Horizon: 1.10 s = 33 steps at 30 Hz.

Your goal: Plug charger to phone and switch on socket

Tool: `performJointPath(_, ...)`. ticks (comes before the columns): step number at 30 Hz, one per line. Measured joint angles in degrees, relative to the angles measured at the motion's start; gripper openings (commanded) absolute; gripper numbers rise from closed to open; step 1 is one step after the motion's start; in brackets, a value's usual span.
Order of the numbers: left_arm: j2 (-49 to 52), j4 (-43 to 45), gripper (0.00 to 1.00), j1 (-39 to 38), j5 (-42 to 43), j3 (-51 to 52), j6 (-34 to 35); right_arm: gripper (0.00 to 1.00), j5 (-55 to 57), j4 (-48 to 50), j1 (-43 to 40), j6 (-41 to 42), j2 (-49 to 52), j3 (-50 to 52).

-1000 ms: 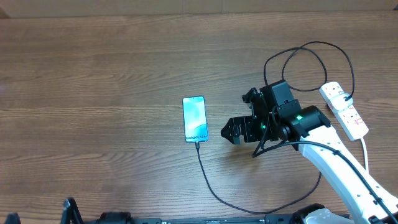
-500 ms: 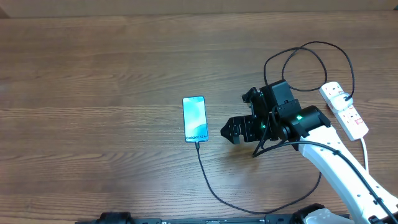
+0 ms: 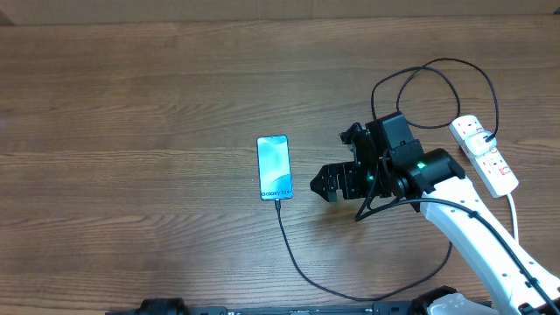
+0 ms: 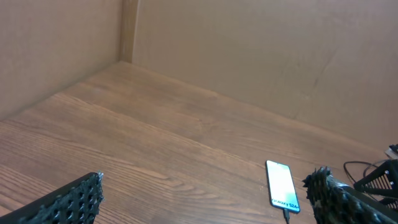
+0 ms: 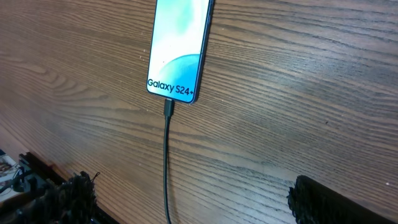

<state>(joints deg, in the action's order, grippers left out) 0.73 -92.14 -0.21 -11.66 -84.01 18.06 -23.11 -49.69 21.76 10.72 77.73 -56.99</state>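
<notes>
Overhead: high, straight down on the table (image 3: pixel 131 105). Left wrist: low, oblique across the table toward the wall (image 4: pixel 249 56), phone (image 4: pixel 283 186) distant at 4 o'clock. Right wrist: close, steep, phone at 12 o'clock. All three share the phone.

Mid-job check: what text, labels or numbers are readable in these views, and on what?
"Galaxy S24+": on the phone screen, near its bottom edge; clear in the right wrist view, only a blur from overhead.
On the socket: any markings are too small to read.
Nothing else bears readable text.
</notes>
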Motion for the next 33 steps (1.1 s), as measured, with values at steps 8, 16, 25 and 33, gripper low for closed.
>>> performJointPath(8, 0.0, -0.5, 1.0, 0.0, -0.2, 0.0, 0.0, 1.0, 0.0, 0.2, 0.0, 0.0, 0.0, 0.0)
performJointPath(16, -0.2, 13.8, 0.99, 0.0, -4.4, 4.0, 0.2, 1.0, 0.0, 0.2, 0.0, 0.0, 0.0, 0.0)
performJointPath(25, -0.2, 48.9, 0.99, 0.0, 0.8, 27.3, 0.0, 1.0, 0.0, 0.3, 0.0, 0.0, 0.0, 0.0)
performJointPath(33, -0.1, 73.3, 1.0, 0.0, 9.4, 52.1, -4.2, 1.0, 0.0, 0.6, 0.0, 0.0, 0.0, 0.0)
